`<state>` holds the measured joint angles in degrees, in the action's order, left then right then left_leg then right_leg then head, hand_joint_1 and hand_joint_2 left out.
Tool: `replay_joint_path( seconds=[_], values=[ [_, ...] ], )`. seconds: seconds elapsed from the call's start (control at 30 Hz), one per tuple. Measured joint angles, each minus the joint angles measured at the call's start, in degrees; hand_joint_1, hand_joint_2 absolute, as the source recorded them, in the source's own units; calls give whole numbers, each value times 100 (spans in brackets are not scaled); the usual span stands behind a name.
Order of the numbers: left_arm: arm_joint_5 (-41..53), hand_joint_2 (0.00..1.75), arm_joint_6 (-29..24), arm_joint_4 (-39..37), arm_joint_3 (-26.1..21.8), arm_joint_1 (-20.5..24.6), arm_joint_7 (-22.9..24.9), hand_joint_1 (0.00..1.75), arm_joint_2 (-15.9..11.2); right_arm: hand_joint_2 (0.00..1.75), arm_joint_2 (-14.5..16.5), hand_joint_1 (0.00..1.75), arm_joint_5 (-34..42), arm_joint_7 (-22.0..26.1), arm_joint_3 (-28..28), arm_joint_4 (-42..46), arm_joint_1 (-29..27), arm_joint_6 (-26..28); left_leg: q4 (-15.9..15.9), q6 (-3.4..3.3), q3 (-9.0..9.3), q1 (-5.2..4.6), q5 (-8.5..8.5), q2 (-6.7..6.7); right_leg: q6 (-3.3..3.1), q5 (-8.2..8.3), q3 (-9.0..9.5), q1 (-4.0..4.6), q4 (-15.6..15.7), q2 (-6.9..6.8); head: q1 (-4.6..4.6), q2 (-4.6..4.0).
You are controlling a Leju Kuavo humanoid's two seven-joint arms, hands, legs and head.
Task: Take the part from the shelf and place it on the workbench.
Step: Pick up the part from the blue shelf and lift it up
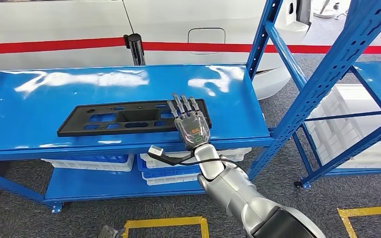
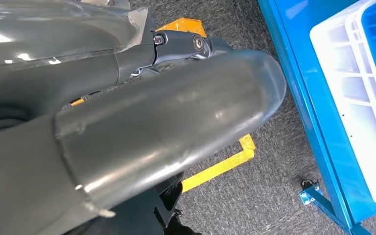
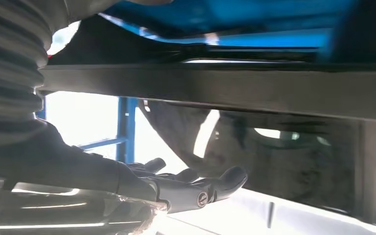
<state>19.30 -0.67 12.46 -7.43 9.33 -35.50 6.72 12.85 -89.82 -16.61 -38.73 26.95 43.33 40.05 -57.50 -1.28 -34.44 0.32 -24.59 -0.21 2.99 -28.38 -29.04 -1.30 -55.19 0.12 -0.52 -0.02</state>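
The part (image 1: 129,119) lay flat on the shelf's (image 1: 39,109) top level, near its front edge and toward the right end. The right hand (image 1: 191,124) lay over the part's right end. Crates (image 1: 168,171) sat on the level beneath. A second rack (image 1: 372,74) stood to the right, with a bin (image 1: 347,124) inside it.

Blue upright (image 1: 297,94) stands just beside shelf top (image 1: 39,99).

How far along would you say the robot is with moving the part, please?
Done: the right hand has reached the black part, its fingers stretched flat over the part's right end. In hand: getting a grip; the part lies flat on the blue shelf, not lifted. Left: grasp it, lift it, carry it to the workbench and set it down.
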Motion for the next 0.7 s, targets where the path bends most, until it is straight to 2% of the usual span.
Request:
replay_joint_path(
  seconds=[0.23, 0.27, 0.37, 0.4, 0.53, 0.7],
  values=[
    [-1, 0, 2, 0, 1, 61, 4, 0, 12, 175, -61, 0, -5, -268, -5, -410, 228, -137, 0, 0, 8, 0, 0, 1, 0, 0, 4, 0, 0, 0, 1, 1],
    [0, 0, 2, 0, 1, 65, 4, 0, 13, 175, -65, 21, -5, -280, -7, -438, 243, -143, 0, 0, 9, 0, 0, 1, 0, 0, 4, 0, 0, 0, 1, 1],
    [-5, 0, 1, 2, 0, 70, 2, 0, 14, 175, -71, 140, -4, -325, -15, -509, 268, -223, 0, 0, 13, 0, 0, 1, 0, -1, 5, 0, 0, 0, 1, 0],
    [-8, 0, 0, 2, 0, 70, 1, 0, 15, 175, -72, 160, -4, -344, -17, -530, 270, -262, 0, 0, 13, 0, 0, 1, 0, -1, 6, 0, 0, 0, 1, 0],
    [-24, 0, -8, 2, -1, 69, -2, 0, 15, 175, -73, 171, -5, -388, -17, -600, 256, -331, 0, 0, 15, 0, 0, 1, 0, 0, 6, 0, 0, 0, 1, 0],
    [-34, 0, -9, 2, -1, 70, -21, 0, 15, 175, -73, 172, -5, -356, -15, -648, 213, -216, 0, 0, 14, 0, 0, 1, 0, 0, 8, 0, 0, 0, 1, 0]
  ],
)
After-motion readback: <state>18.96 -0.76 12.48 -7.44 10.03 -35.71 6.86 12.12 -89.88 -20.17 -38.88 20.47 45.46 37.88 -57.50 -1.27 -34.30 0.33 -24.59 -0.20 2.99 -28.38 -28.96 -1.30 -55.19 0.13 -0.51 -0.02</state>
